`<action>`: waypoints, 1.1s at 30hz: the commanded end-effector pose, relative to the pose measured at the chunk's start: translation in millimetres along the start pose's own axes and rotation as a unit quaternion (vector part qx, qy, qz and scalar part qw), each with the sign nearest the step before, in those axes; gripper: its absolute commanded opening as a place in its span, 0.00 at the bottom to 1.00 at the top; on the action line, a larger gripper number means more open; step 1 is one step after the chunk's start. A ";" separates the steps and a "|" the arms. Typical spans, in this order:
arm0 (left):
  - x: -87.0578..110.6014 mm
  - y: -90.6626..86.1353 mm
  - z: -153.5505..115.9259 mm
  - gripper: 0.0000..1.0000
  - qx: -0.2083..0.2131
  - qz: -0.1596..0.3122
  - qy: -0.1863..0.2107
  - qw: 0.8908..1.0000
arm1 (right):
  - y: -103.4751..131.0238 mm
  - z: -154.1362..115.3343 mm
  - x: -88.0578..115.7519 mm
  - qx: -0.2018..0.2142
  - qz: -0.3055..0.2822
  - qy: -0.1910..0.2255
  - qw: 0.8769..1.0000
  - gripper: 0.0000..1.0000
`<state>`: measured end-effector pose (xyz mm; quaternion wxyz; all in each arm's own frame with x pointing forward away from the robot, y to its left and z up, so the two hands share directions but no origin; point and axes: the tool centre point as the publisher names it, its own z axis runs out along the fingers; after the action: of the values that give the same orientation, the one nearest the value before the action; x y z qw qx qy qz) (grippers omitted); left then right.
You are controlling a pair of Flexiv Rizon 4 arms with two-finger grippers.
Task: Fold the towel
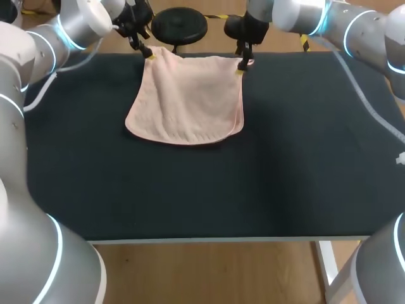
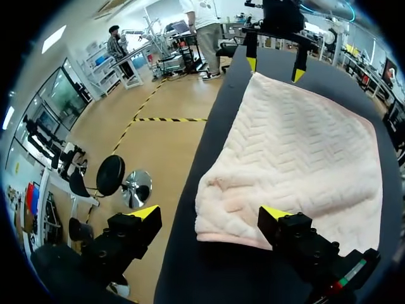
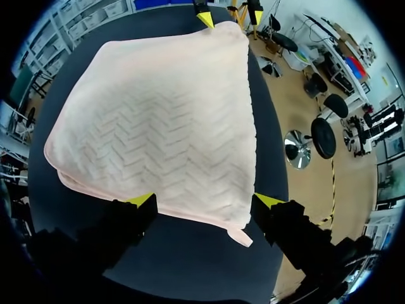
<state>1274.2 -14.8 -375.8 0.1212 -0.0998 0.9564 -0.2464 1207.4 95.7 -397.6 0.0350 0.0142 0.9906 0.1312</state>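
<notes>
Two grippers, both with fingers spread wide and clamping nothing. The left gripper [image 2: 211,216] stands at the far left corner of the towel [image 1: 186,101], and that corner lies loose between its two yellow tips. The right gripper [image 3: 204,201] stands at the towel's far right corner, its two tips straddling the edge there. There is one towel, pale pink with a herringbone weave, lying flat and folded once, with two layers showing along its right edge. Under the towel is one dark table [image 1: 304,164], with most of its bare surface to the towel's right and near side.
</notes>
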 end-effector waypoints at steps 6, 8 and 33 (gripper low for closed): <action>-52.7 7.7 47.6 1.00 -0.003 0.000 0.136 0.991 | -3.2 9.4 1.3 -0.009 0.012 0.019 1.000 1.00; -54.5 8.5 49.5 1.00 -0.004 -0.001 0.136 0.991 | -4.1 10.6 1.7 -0.008 0.014 0.020 1.000 1.00; -103.9 10.7 65.1 1.00 -0.010 0.015 0.131 0.991 | -10.5 29.8 -50.1 -0.009 0.021 0.028 0.999 1.00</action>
<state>1296.8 -5.3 -386.3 0.1741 -0.0987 0.9526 -0.2293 1219.2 87.3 -409.4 0.0450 0.0360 0.9883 0.1414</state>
